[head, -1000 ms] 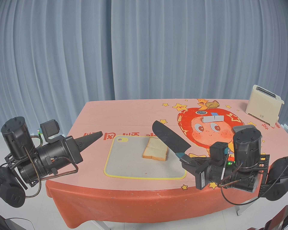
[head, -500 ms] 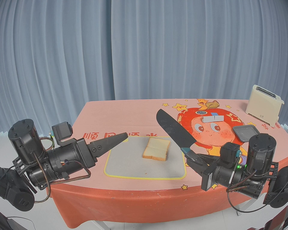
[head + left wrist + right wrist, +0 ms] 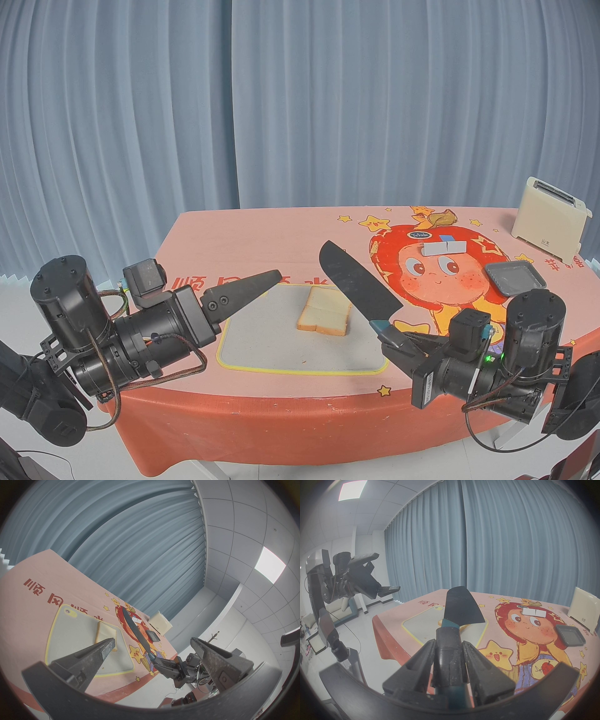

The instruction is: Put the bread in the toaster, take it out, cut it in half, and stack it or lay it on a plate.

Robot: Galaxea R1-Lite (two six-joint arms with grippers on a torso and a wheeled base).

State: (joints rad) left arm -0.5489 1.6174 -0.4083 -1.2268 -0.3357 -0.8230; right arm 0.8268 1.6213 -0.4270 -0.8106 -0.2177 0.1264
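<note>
The bread [image 3: 323, 311], a pale slice with a seam across its middle, lies on the grey yellow-rimmed cutting board [image 3: 262, 337]. My right gripper [image 3: 400, 340] is shut on the handle of a black knife [image 3: 356, 284]. Its blade slants up over the board's right edge, just right of the bread and above it. In the right wrist view the gripper [image 3: 449, 642] clamps the knife [image 3: 462, 605]. My left gripper [image 3: 250, 287] hovers open over the board's left corner, pointing at the bread [image 3: 105, 632]. Its fingers [image 3: 93, 655] hold nothing.
A cream toaster [image 3: 550, 219] stands at the table's far right corner. A small grey plate [image 3: 515, 277] sits in front of it, beside my right arm. The pink printed tablecloth [image 3: 262, 244] is bare behind the board.
My left gripper has advanced to the right, from just left of the board to the board's corner. The right arm pulled back and right, uncovering the plate; the knife swung up, then partly back.
</note>
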